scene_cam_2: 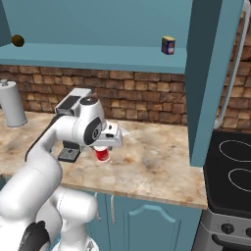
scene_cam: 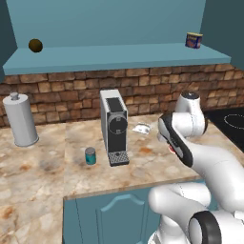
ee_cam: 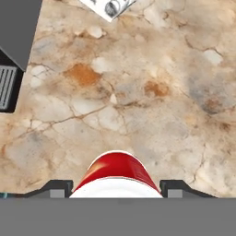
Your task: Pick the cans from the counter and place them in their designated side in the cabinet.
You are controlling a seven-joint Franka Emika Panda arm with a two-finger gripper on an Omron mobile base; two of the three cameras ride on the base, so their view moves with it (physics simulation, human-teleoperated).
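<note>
The gripper (scene_cam_2: pixel 103 148) is closed on the red can (scene_cam_2: pixel 102 154), with one finger on each side of the can body. In the hand view the red can (ee_cam: pixel 115 175) sits between the two dark fingertips (ee_cam: pixel 55 188), white band nearest the camera, and the marbled counter (ee_cam: pixel 152 106) lies below it.

All positions below are given relative to the coffee machine (scene_cam: pixel 114 126), which stands on the counter (scene_cam: pixel 38 167) against the brick wall.

- Red can: held above the counter, to the right of the coffee machine and nearer the counter's front edge (only a sliver of red shows beside the arm in the left base view).
- Teal can (scene_cam: pixel 90 156): upright on the counter, just beside the coffee machine's drip tray, on its left.
- Cabinet (scene_cam: pixel 114 59): above and behind the coffee machine. Its shelf carries a dark blue can (scene_cam: pixel 193 40) far to the right and a small brown round object (scene_cam: pixel 35 45) far to the left.
- Grey canister (scene_cam: pixel 20 120): on the counter, well to the left.
- Small white packet (scene_cam: pixel 141 128): flat on the counter, just to the right.
</note>
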